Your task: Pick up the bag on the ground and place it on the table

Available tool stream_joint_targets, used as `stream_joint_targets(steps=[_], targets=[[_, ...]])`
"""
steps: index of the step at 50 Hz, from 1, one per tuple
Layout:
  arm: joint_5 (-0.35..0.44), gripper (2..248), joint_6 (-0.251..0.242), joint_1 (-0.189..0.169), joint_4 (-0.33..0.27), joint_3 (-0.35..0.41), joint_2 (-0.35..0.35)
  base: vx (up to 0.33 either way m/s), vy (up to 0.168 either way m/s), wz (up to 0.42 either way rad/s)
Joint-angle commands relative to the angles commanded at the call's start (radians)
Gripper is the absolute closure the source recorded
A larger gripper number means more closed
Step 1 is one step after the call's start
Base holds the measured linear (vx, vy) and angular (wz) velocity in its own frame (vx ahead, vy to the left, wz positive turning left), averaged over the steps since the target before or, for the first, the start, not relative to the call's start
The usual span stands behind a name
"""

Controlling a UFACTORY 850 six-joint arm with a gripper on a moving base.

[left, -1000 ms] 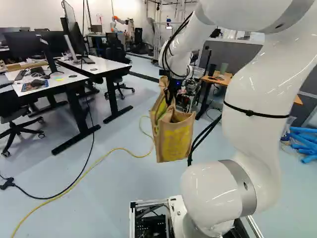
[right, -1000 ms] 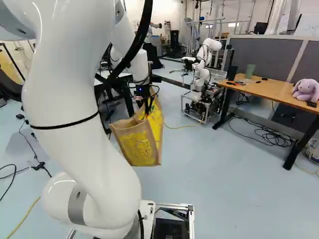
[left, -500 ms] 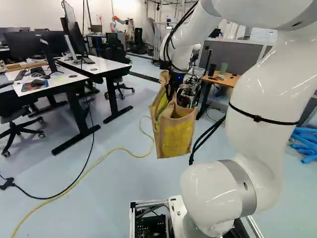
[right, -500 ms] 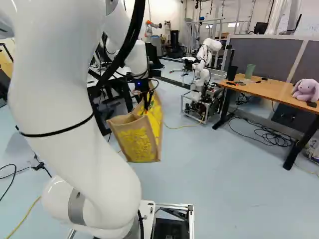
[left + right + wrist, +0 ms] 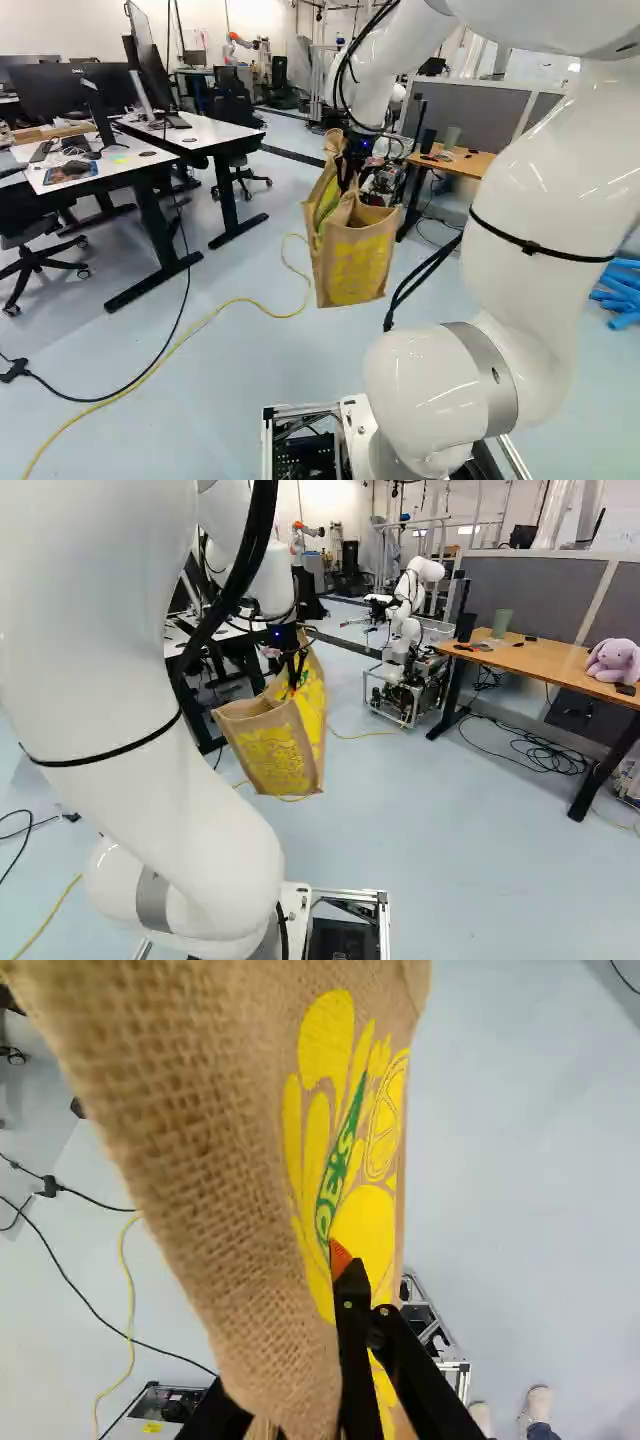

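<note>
My gripper (image 5: 351, 168) hangs beyond the arm, its fingers shut on the upper part of the burlap bag (image 5: 352, 264). The bag, tan with yellow print, hangs above the floor, its open top tilted. In the wrist view the gripper (image 5: 338, 1275) shows one orange pad; the bag's cloth (image 5: 200, 1160) hides the other finger. White desks (image 5: 200, 133) stand at the left of the left base view. A wooden table (image 5: 545, 658) with a plush toy (image 5: 614, 662) and a green cup is at the right of the right base view.
Another robot (image 5: 405, 630) stands on a wheeled frame beyond the bag. A yellow cable (image 5: 215, 313) and a black cable cross the floor. Office chairs (image 5: 240, 178) stand by the desks, and grey partitions rise behind the wooden table.
My arm has shifted, lifting the gripper and the hanging bag higher. In the right base view the arm's upper links have swung leftward. The base has stayed put.
</note>
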State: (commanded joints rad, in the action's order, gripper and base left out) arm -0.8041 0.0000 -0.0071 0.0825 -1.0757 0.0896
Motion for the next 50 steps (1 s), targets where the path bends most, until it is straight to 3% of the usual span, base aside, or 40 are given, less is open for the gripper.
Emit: stream_joint_targets(steps=[50], targets=[[-0.169,229,0.0,-0.025,0.0,-0.114,-0.043,0.0,0.0,0.0]])
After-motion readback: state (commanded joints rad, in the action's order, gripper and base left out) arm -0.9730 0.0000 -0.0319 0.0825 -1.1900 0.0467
